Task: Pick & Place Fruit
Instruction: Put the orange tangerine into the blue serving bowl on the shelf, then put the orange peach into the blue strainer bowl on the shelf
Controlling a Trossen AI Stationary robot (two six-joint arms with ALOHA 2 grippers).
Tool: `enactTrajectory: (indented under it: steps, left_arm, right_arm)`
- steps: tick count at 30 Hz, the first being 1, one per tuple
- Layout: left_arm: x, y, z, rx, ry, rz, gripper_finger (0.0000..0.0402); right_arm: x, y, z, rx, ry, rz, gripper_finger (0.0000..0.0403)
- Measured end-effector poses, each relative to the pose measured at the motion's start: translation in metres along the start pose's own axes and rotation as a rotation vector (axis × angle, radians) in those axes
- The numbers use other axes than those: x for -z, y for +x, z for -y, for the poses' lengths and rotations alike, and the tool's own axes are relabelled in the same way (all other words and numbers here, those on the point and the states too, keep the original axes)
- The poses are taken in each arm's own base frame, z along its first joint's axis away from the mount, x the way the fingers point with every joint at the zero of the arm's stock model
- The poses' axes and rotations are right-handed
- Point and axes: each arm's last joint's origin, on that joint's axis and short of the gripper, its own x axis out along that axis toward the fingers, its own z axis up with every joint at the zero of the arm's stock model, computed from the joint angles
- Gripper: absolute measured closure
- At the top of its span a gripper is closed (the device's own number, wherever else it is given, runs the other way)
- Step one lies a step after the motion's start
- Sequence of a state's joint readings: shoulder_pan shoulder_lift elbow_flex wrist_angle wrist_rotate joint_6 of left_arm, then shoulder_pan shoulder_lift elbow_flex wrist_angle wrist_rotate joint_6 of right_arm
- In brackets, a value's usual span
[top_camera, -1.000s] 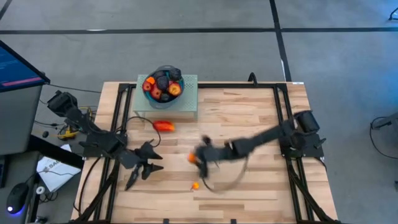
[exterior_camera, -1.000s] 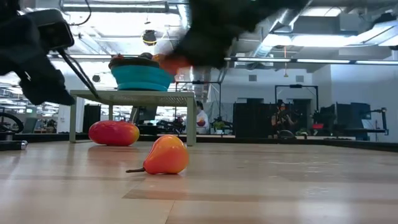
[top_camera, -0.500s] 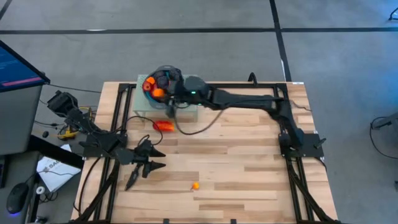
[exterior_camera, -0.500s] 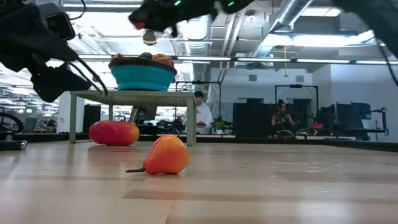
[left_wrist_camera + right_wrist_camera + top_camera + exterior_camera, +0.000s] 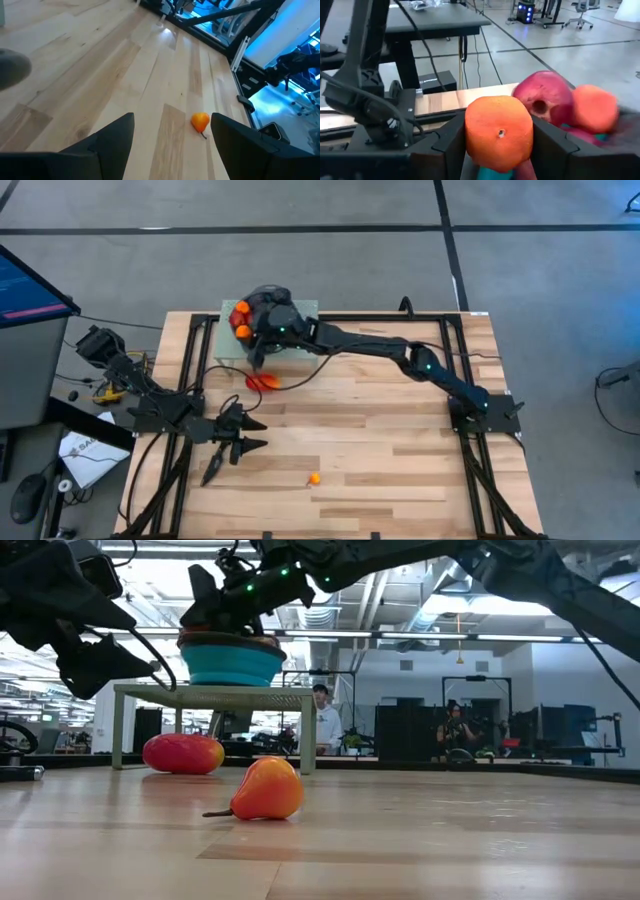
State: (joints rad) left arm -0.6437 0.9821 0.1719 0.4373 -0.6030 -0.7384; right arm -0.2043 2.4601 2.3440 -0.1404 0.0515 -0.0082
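orange fruit (image 5: 498, 132) | dark red fruit (image 5: 543, 98) | teal bowl (image 5: 231, 664) | black fingers (image 5: 112, 142)

Light wooden counter (image 5: 380, 410) with black frame rails, round blue bowl (image 5: 231, 664) on a small grey-green stand (image 5: 210, 695) at the far edge, monitor (image 5: 28, 285) beside the counter — people (image 5: 322, 720) standing in the room behind.

Right tool (image 5: 262, 330) over bowl (image 5: 262, 296) of fruit (image 5: 241, 314); left tool (image 5: 246, 434) hovers mid-table.
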Motion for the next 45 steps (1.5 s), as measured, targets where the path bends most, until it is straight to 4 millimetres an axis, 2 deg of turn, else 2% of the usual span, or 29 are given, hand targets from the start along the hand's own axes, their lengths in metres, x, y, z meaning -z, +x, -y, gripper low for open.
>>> enactTrajectory:
  steps: [17, 21, 23, 25, 29, 33, 38, 45]
  left_arm:
    - [-0.002, 0.000, 0.002, 0.016, -0.018, 0.017, 0.0143]
    - [-0.002, 0.000, 0.002, 0.016, -0.017, 0.017, 0.0143]
    - [-0.002, 0.000, 0.002, 0.016, -0.007, 0.017, 0.0143]
    - [-0.002, 0.000, 0.002, 0.018, 0.011, 0.016, 0.0143]
    - [-0.003, 0.000, 0.004, 0.046, 0.054, -0.003, 0.0143]
    - [-0.007, 0.001, 0.011, 0.099, 0.148, -0.017, 0.0143]
    - [-0.011, 0.001, 0.018, 0.180, 0.334, -0.037, 0.0143]
    - [-0.007, 0.002, 0.021, 0.296, 0.574, -0.078, 0.0143]
  right_arm:
    - [-0.004, -0.002, 0.002, 0.067, -0.015, 0.019, 0.0164]
    - [-0.015, -0.008, -0.002, 0.064, -0.038, 0.052, 0.0164]
    - [-0.028, -0.018, -0.008, 0.057, -0.086, 0.066, 0.0163]
    - [-0.044, -0.032, -0.020, 0.063, -0.150, 0.079, 0.0164]
    - [-0.067, -0.070, -0.050, 0.089, -0.317, -0.013, 0.0173]
    - [-0.077, -0.111, -0.084, 0.024, -0.465, -0.164, 0.0194]
    - [-0.062, -0.155, -0.124, -0.104, -0.518, -0.428, 0.0229]
    - [-0.031, -0.203, -0.191, -0.165, -0.397, -0.690, 0.0274]
